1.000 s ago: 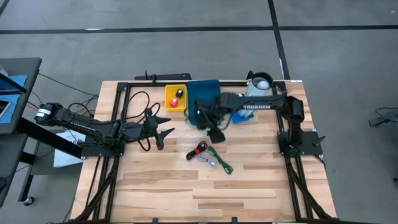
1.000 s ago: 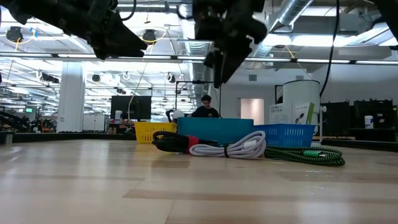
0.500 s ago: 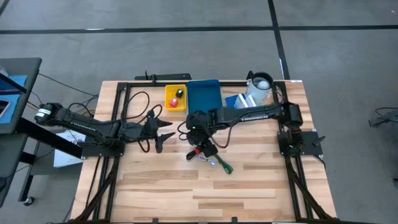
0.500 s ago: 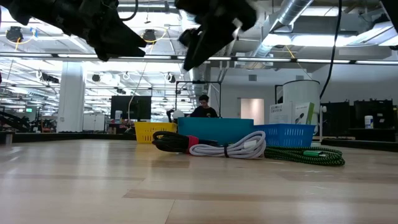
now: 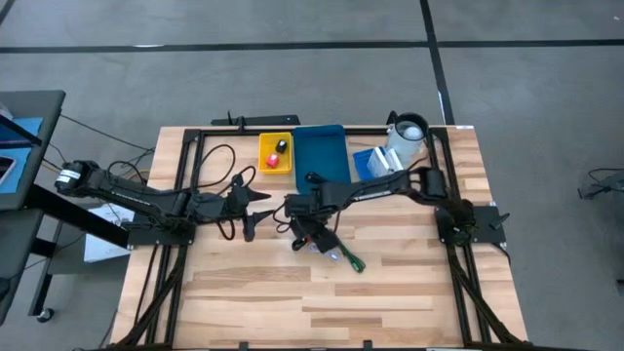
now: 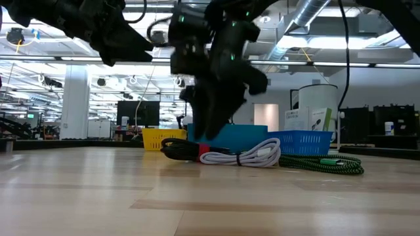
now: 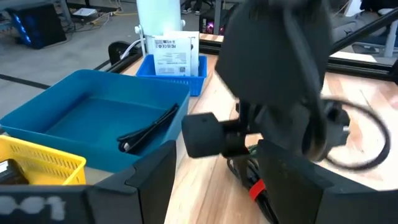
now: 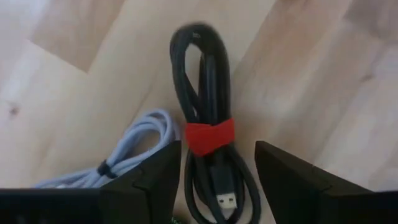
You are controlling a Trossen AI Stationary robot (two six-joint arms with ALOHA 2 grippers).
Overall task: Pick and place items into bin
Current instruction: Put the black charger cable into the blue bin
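Fingers of the left gripper (image 5: 255,208) stand apart in the air, waiting well away from the cables. The right gripper (image 8: 217,152), which hung over the teal bin (image 5: 320,156) a second ago, has swung back and dropped onto the pile on the tabletop (image 5: 390,283). Its fingers are apart, one on either side of the black cable bundle (image 8: 208,93), not yet clamped, so a fresh pick looks to be starting. That bundle is a smooth rubbery coil, folded long and cinched by a red strap (image 8: 210,137). Just beside one finger lies a pale, glossy white cable (image 8: 134,146); beyond it lies a braided green cable (image 5: 346,258). One thin black lead (image 7: 149,127) already rests in the hard plastic bin.
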